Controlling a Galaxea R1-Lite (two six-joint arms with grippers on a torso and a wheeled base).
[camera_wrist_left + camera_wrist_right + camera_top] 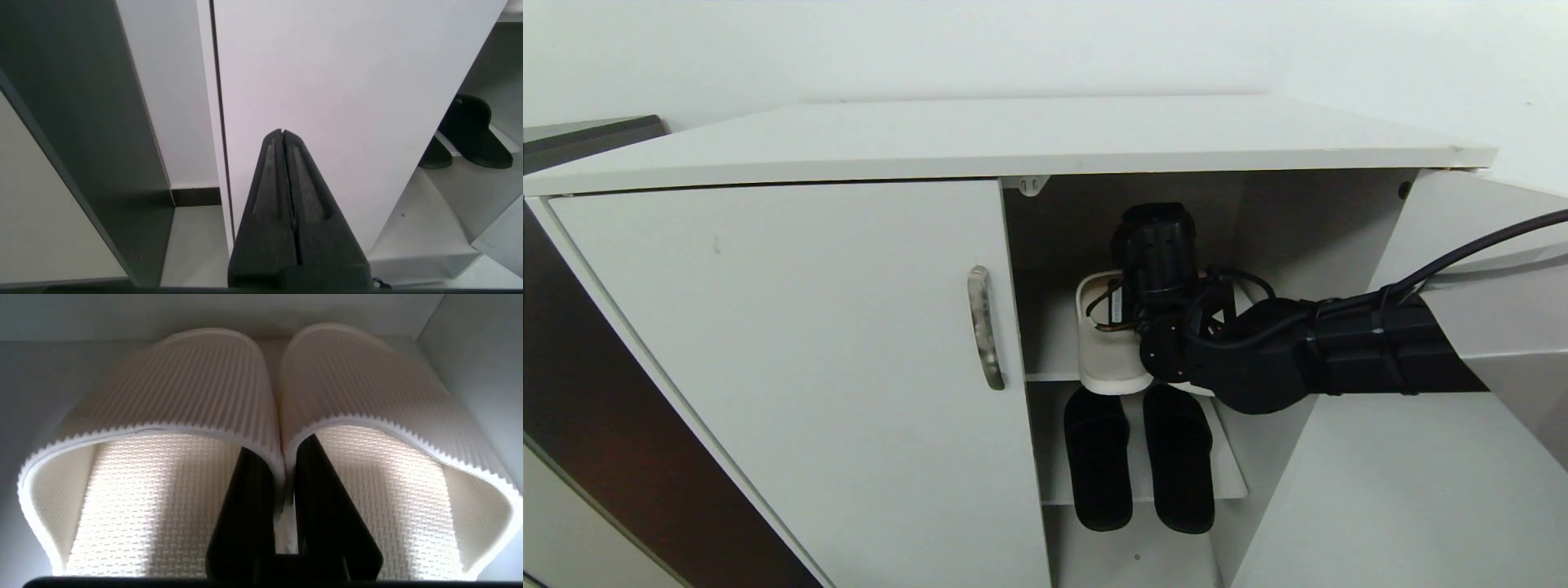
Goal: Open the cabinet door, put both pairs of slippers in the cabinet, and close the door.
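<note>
The white cabinet has its left door closed, with a metal handle near that door's inner edge. The cabinet's right door is swung wide open.

The right arm reaches through the cabinet's open side at the level of its upper shelf. The white slippers are there, side by side with toes pointing toward the cabinet's back wall, and one heel juts past the shelf's front edge. In the right wrist view, the right gripper sits between the two white slippers. Its fingers are drawn in close on the adjoining inner rims, pinching the pair together with only a narrow slit between them. Whether the soles rest fully on the shelf or hang slightly above it is hard to judge, since the wrist hides that part.

The black slippers lie on the cabinet's lower shelf, directly under the white pair. They are parallel, just beside each other, with their heels overhanging the shelf's front edge.

The left gripper hangs in front of the cabinet's closed left door. Its fingers are pressed flat together with nothing between them. The black slippers show past the door's edge in the cabinet's open half.
</note>
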